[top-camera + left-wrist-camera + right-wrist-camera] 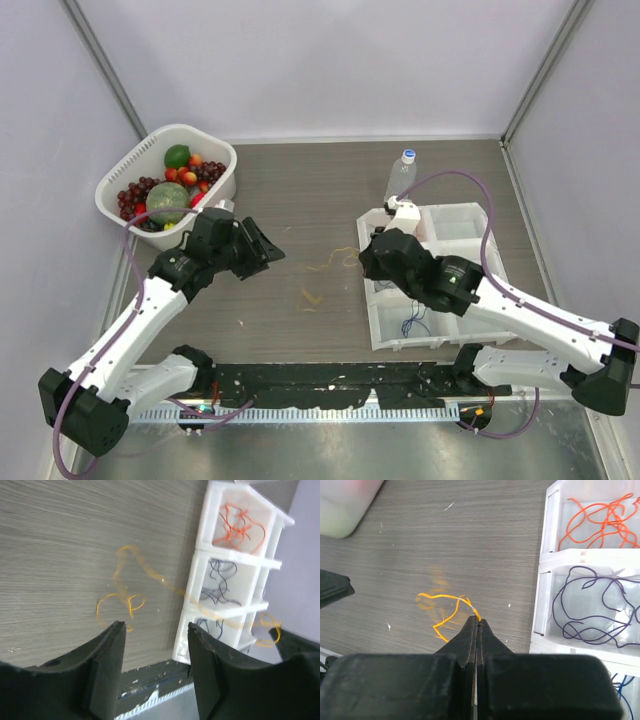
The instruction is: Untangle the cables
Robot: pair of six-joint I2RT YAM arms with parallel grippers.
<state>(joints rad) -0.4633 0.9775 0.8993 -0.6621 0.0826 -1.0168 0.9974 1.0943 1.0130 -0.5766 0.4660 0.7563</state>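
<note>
A thin yellow-orange cable [442,607] is pinched in my right gripper [478,621], which is shut on one end just left of the white tray. In the top view this cable [328,262] trails from the right gripper [362,256] toward my left gripper [274,252]. The left gripper [156,632] is open with nothing between its fingers, hovering above the table. Part of the same yellow-orange cable [120,605] lies looped on the wood below it. A blurred strand [200,606] runs across toward the tray.
The white divided tray [378,325] holds sorted cables: orange [600,517], purple [590,605] and blue [625,687] in separate compartments. A clear bottle [400,175] stands behind the tray. A white basket [112,190] of fruit sits at the back left.
</note>
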